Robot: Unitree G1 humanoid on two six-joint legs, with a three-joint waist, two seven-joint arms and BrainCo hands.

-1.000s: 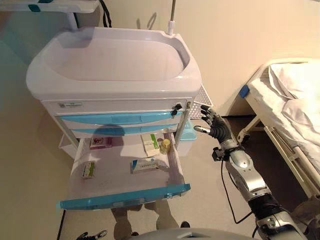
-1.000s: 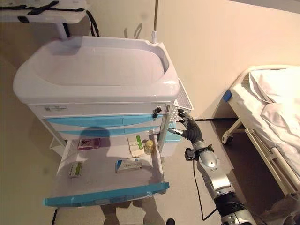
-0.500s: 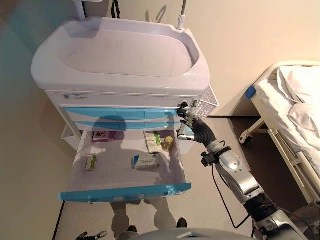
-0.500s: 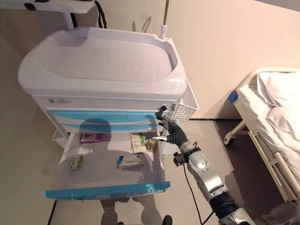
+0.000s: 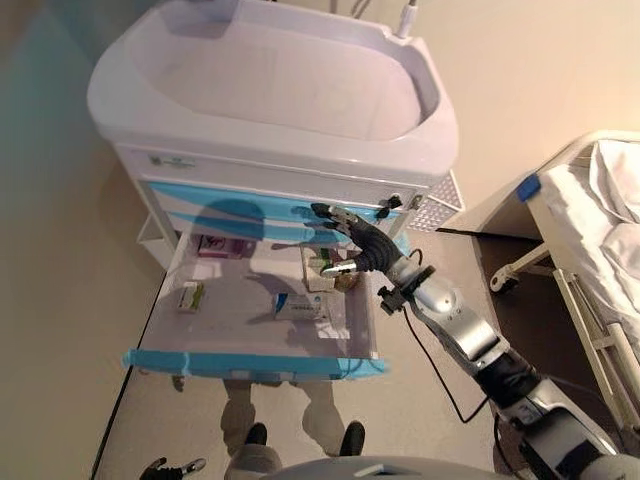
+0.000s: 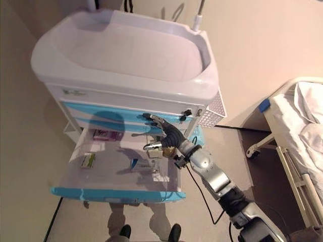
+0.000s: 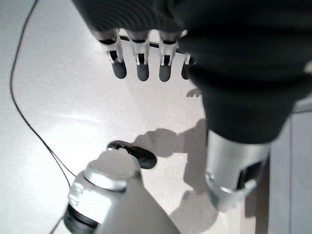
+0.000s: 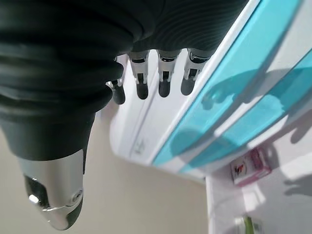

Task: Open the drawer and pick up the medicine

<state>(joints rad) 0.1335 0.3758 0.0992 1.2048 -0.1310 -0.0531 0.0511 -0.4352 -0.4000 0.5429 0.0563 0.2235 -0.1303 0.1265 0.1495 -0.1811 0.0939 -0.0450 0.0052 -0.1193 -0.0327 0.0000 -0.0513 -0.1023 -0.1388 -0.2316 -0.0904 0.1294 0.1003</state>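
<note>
Right hand (image 5: pixel 358 246) open above drawer (image 5: pixel 255 362); possibly over bottle (image 5: pixel 346 281)

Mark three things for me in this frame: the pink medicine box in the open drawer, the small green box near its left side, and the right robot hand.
pink medicine box (image 6: pixel 104 134): right eye view, on its top face.
small green box (image 6: pixel 88 160): right eye view, on its top face.
right robot hand (image 6: pixel 169 136): right eye view, on the dark back of the hand.
</note>
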